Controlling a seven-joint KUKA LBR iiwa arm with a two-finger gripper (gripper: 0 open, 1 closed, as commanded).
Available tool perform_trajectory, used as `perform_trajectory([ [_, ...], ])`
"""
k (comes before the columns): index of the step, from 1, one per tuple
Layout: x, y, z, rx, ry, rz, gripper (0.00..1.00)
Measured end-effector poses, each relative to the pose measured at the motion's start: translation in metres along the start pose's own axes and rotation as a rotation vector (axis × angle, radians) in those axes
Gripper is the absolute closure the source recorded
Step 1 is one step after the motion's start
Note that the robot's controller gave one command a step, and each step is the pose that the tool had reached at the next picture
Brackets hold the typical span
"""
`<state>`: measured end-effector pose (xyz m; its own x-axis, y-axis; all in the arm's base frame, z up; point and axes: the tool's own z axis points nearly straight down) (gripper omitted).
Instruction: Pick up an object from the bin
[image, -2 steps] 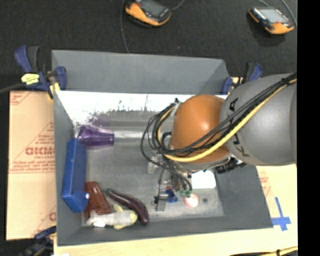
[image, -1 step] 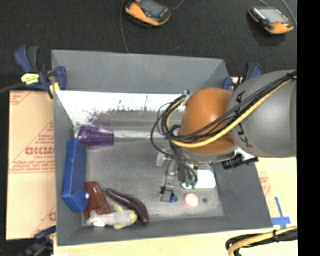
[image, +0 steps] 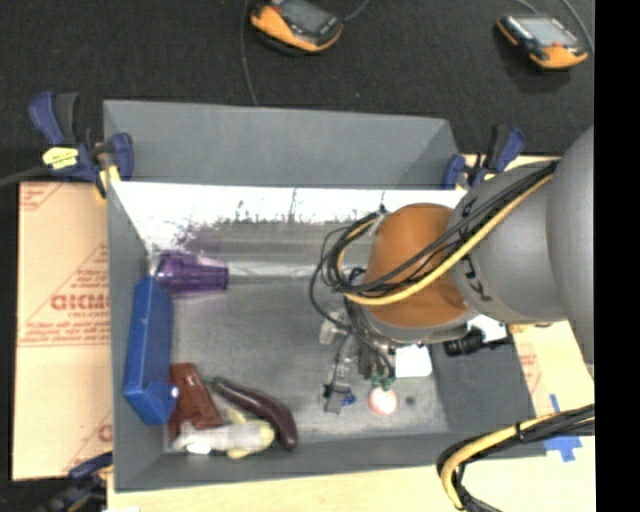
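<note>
One gripper: low over the bin floor; whether it is clenched cannot be told.
small blue piece: at its tip.
pink-white ball: just right of it.
heap: well left.

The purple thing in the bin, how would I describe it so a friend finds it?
Find the grey bin and follow its left wall, where a long blue box lies. Just past that box's far end, near the back wall, lies the purple thing, see-through and on its side. Nothing else there is purple: the heap nearer the front is brown, dark red and cream.
</note>
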<state>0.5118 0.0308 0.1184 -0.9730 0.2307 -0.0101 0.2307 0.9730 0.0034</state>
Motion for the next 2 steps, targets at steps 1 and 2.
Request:
perform_trajectory([
  [1,0.025,0.071,0.043,0.001,-0.001,-0.082,0.00],
  [2,0.006,0.018,0.045,0.003,0.005,-0.102,0.00],
])
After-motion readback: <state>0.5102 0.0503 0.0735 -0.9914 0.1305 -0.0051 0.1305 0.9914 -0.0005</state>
